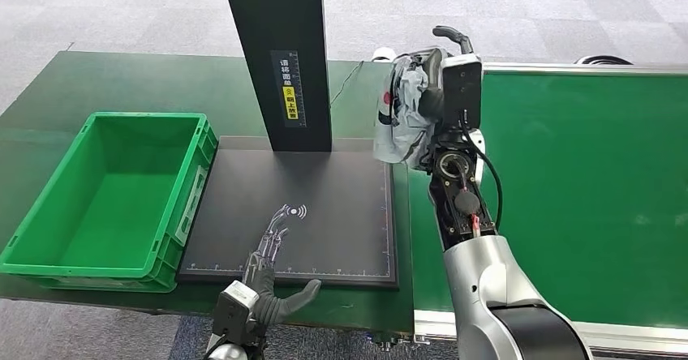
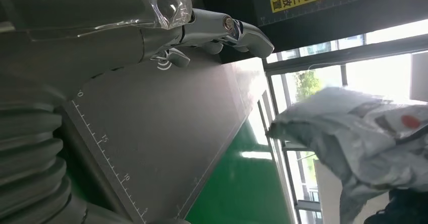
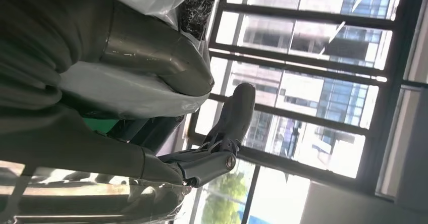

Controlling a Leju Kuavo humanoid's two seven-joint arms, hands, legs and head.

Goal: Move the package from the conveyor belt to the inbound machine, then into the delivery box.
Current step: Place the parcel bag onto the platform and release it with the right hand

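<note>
My right hand (image 1: 438,92) grips a crumpled grey plastic package (image 1: 403,109) with a red mark, lifted above the right rear corner of the black scanning plate (image 1: 341,206) of the inbound machine. The same package (image 2: 363,138) hangs in the air in the left wrist view, and the package (image 3: 126,90) is pressed between thumb and fingers in the right wrist view. My left hand (image 1: 264,275) lies open, fingers stretched flat over the plate's front edge, holding nothing. The green delivery box (image 1: 105,202) stands left of the plate, with nothing in it.
The machine's black upright column (image 1: 280,52) rises from the back of the plate, just left of the held package. The green conveyor belt (image 1: 584,190) runs along the right. The green table (image 1: 49,109) ends near the box's front edge.
</note>
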